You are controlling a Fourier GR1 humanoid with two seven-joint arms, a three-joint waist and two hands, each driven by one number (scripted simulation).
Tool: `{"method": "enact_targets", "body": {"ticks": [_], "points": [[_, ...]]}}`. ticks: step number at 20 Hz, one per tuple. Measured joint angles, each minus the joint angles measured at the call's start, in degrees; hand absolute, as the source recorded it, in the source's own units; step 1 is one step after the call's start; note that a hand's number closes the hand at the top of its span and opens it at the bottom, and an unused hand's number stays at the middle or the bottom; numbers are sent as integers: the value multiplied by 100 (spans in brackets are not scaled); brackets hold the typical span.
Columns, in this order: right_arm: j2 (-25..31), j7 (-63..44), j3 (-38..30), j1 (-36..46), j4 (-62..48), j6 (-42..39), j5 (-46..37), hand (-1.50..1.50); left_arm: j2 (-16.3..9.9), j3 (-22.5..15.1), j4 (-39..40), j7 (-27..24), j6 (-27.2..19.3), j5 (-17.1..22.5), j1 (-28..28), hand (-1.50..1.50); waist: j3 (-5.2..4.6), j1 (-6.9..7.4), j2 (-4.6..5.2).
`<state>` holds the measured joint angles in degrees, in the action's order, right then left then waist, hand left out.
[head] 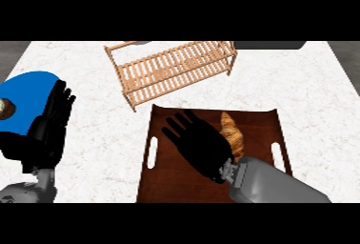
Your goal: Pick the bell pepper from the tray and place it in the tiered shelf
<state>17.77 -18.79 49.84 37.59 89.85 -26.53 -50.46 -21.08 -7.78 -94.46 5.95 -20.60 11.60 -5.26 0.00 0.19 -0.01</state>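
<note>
One croissant (233, 135) lies just beside the right hand (202, 148), its fingers (184, 120) straight.

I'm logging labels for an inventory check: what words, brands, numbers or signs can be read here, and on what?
None: no readable text shows on the tray, croissant, wooden shelf, blue plate, counter, left hand or right hand.

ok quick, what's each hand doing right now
Left hand: open, fingers straight, resting at the left edge, holding nothing.
Right hand: open, fingers spread over the tray, holding nothing visible.
</note>
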Motion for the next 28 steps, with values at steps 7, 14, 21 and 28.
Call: {"method": "enact_targets", "body": {"ticks": [7,14,21,28], "points": [[-294,757,-376,-175,-770,305,-633,-150,68,259,-119,92,282,-54,121,0,0,12,2],[-686,1414,-682,-371,-1382,611,-1196,-150,269,396,-102,125,439,-255,120,0,0,10,3],[-1090,1862,-1058,-423,-2088,864,-1722,-150,459,453,-342,211,524,-499,286,0,0,16,1],[-1265,2273,-1148,-335,-2622,954,-2214,150,597,595,-136,280,632,-586,36,0,-16,9,-32]]}}
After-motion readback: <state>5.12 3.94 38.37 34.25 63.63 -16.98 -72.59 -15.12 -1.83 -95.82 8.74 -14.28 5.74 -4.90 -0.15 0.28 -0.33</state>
